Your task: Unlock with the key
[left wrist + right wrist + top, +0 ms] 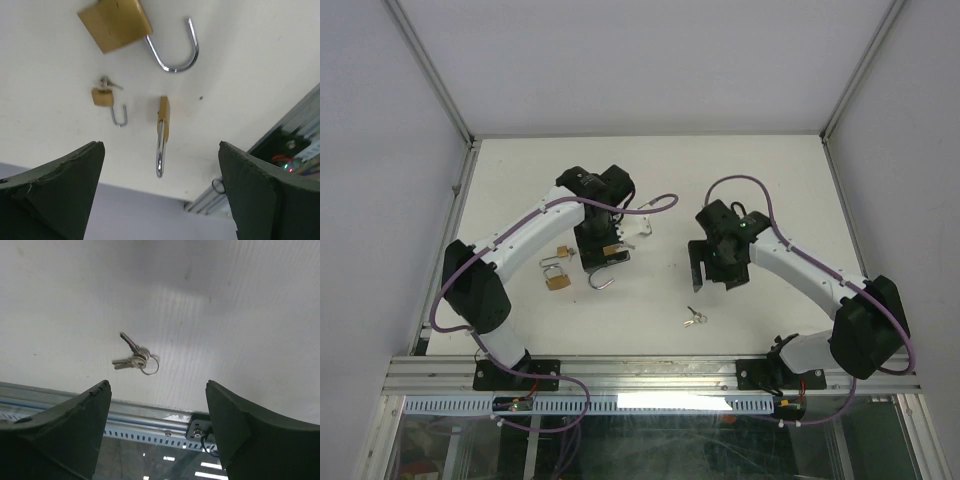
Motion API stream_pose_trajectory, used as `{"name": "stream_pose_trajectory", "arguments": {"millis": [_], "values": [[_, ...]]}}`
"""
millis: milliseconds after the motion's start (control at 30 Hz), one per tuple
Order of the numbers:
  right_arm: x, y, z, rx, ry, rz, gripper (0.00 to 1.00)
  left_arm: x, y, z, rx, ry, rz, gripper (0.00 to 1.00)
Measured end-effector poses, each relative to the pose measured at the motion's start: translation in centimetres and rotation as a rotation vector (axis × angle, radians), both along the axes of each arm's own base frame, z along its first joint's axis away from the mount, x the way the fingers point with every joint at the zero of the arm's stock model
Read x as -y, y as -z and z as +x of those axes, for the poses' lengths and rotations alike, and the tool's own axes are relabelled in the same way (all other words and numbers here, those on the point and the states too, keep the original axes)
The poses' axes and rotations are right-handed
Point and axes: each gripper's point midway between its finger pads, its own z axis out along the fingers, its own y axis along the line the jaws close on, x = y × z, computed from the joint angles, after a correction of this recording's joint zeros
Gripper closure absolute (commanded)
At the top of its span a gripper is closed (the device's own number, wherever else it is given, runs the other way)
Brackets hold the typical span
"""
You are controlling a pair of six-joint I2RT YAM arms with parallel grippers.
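The left hand (160,146) stands wide open and empty above three brass locks: a large padlock (116,22) with its shackle swung open, a small padlock (102,96) with a key at its body, and a third padlock (163,120) on edge. The right hand (158,385) is open too, holding nothing. The keys (136,360) lie on the bench (240,315), at 7 o'clock from it in the top view.

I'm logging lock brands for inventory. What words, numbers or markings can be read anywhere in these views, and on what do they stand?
No text can be read in any view.
On the large brass padlock: face blurred, no legible stamp.
On the small padlock and the edge-on padlock: too small or turned away to read.
On the key bunch: any stamping is too small to read.
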Motion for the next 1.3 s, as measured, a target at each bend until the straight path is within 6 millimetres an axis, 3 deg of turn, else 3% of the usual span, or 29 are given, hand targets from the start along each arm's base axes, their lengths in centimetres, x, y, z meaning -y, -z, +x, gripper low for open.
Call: {"name": "stream_pose_trajectory", "arguments": {"millis": [133,200,333,467,900,1067,1233,1300], "values": [[1.3,4.0,-4.7,-0.165,0.037,-0.060,0.20,3.6,-2.8,0.2,0.056,-0.023,-0.245,0.01],[1.3,4.8,-5.6,-0.196,0.043,-0.078,0.20,4.9,-4.1,-0.4,0.060,-0.028,-0.348,0.01],[-0.2,6.3,-5.8,-0.223,0.033,-0.075,0.23,6.8,-5.5,-1.4,0.040,-0.036,-0.482,0.01],[-0.9,7.5,-5.9,-0.237,0.033,-0.081,0.34,7.9,-5.6,-1.5,0.022,-0.046,-0.537,0.01],[-1.9,9.2,-7.1,-0.274,0.021,-0.108,0.49,8.9,-5.8,-1.2,0.023,-0.053,-0.588,0.01],[-1.9,9.2,-7.4,-0.277,0.041,-0.097,0.68,9.0,-5.8,-1.2,0.025,-0.051,-0.590,0.01],[-2.0,9.1,-7.5,-0.274,0.032,-0.087,0.97,9.1,-5.9,-1.1,0.029,-0.050,-0.594,0.01],[-2.2,9.0,-7.5,-0.269,0.021,-0.079,1.00,9.1,-5.9,-1.1,0.030,-0.049,-0.596,0.01]]}}
